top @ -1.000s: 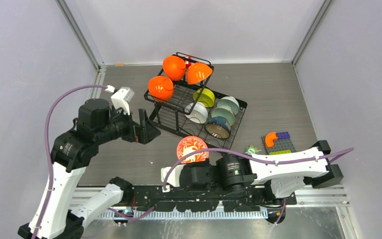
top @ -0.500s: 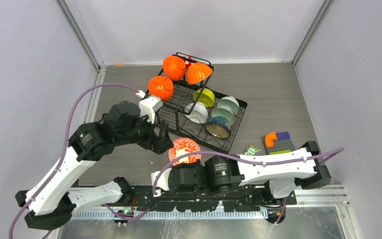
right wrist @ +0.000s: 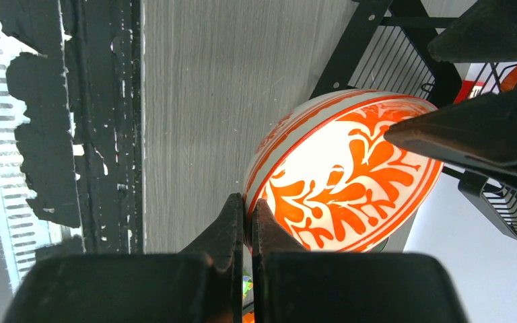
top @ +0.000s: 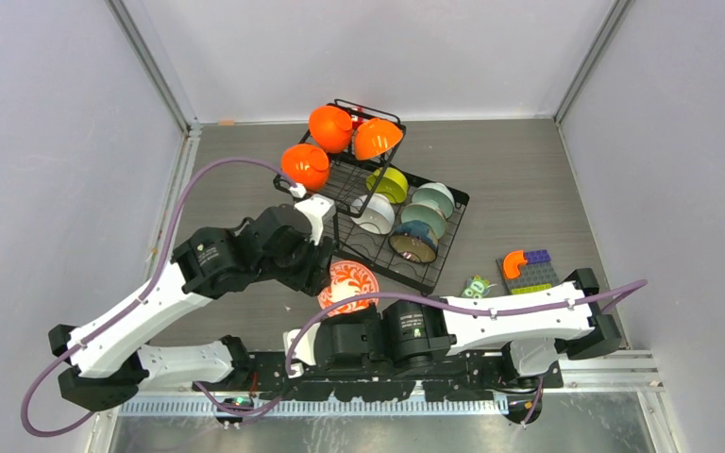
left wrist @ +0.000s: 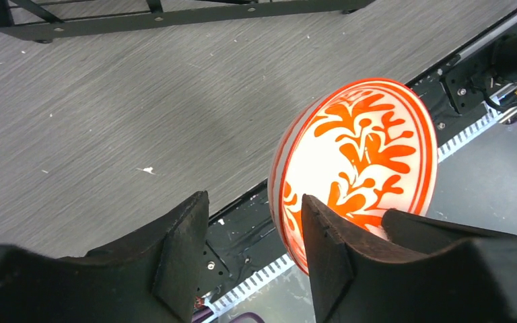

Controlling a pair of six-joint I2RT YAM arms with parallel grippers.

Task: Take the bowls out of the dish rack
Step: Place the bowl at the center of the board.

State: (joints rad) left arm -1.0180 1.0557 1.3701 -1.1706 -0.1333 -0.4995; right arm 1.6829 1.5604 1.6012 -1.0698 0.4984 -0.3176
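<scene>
My right gripper (right wrist: 248,212) is shut on the rim of the white bowl with red pattern (right wrist: 347,171), held open side up above the table near its front (top: 349,286). My left gripper (left wrist: 249,232) is open; its jaws straddle the bowl's rim (left wrist: 357,161), one finger (left wrist: 326,256) inside the bowl, the other outside. The black wire dish rack (top: 335,236) stands at mid-table. Its upper basket holds three glossy orange bowls (top: 330,127). Its lower tier holds a lime-yellow bowl (top: 390,184), a plain white one (top: 374,214), mint ones (top: 432,199) and a dark one (top: 413,243).
Flat toy blocks (top: 527,269) and a small card (top: 477,284) lie on the table at the right front. The black mounting rail (top: 387,373) runs along the table's near edge. Grey walls enclose the table.
My left arm has swung right from the table's left side and closed in on the patterned bowl, its open jaws now around the rim. My right gripper has shifted the bowl slightly left.
</scene>
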